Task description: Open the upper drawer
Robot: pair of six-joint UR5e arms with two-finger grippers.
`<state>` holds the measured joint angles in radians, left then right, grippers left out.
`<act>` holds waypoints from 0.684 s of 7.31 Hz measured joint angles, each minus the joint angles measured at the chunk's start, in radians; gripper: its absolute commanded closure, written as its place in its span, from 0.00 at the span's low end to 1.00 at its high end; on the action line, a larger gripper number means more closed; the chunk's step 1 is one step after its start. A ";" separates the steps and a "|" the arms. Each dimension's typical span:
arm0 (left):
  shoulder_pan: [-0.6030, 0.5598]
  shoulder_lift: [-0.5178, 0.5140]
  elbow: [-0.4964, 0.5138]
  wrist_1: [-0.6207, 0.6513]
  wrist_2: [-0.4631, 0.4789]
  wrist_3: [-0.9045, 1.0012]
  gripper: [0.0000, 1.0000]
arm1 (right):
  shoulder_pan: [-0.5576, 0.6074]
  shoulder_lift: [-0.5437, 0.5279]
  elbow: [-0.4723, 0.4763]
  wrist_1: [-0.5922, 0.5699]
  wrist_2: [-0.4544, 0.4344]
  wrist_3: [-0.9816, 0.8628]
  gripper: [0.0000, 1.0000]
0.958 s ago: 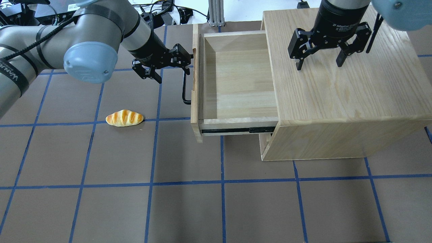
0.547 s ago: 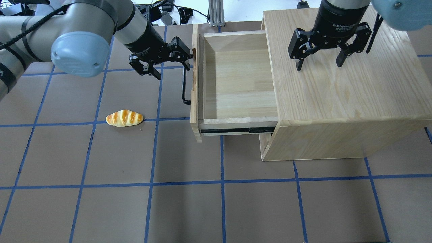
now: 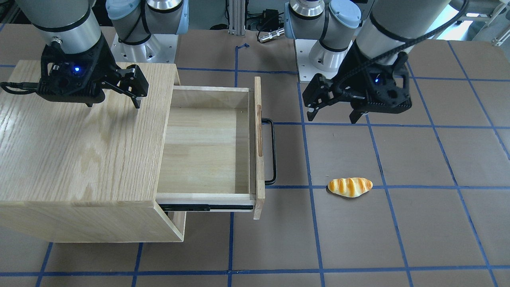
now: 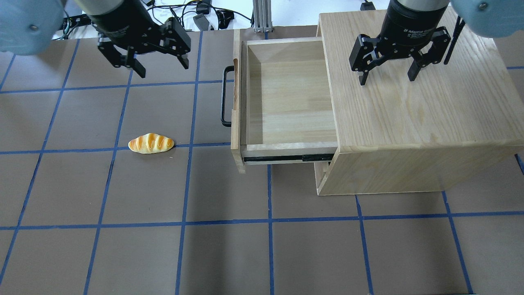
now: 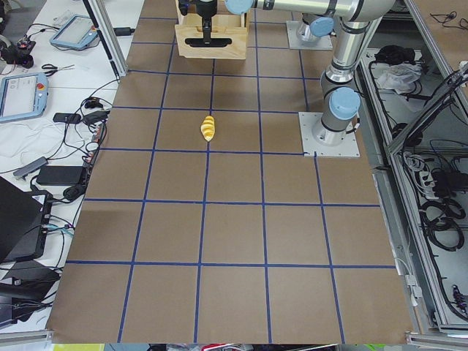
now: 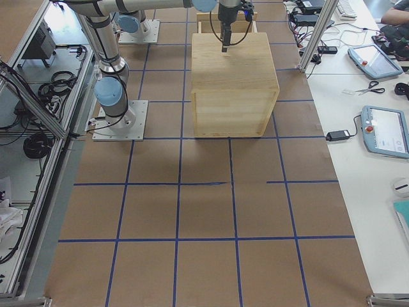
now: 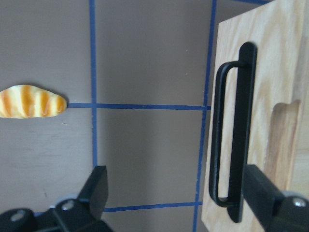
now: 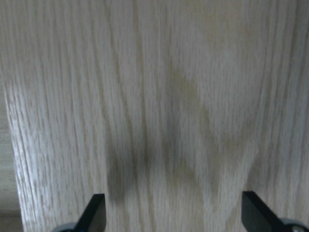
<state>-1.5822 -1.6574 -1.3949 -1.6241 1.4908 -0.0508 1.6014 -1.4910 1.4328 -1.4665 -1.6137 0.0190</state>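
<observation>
The upper drawer (image 4: 286, 98) stands pulled far out of the cabinet (image 4: 409, 123) toward the robot's left, and its inside shows only a bare pale-wood floor. The left gripper (image 4: 163, 69) hangs over the table (image 4: 123, 254) with its fingers spread wide, holding nothing, near the black bar handle (image 4: 224, 96) but apart from it, and a bread roll (image 4: 151, 144) lies on the table apart from the drawer. The right gripper (image 4: 387, 80), also spread wide and holding nothing, points down over the cabinet top.

Striped bread roll (image 4: 151, 144) lies on brown table (image 4: 225, 254) w/ blue tape grid; tablet (image 6: 385, 131) & scissors (image 6: 366, 91) sit on white side bench (image 6: 358, 192).
</observation>
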 measured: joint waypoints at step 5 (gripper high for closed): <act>0.034 0.068 -0.016 -0.063 0.117 0.088 0.00 | 0.000 0.000 0.000 0.000 0.000 0.001 0.00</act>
<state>-1.5483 -1.5895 -1.4111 -1.6867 1.6078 0.0376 1.6012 -1.4910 1.4330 -1.4665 -1.6137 0.0195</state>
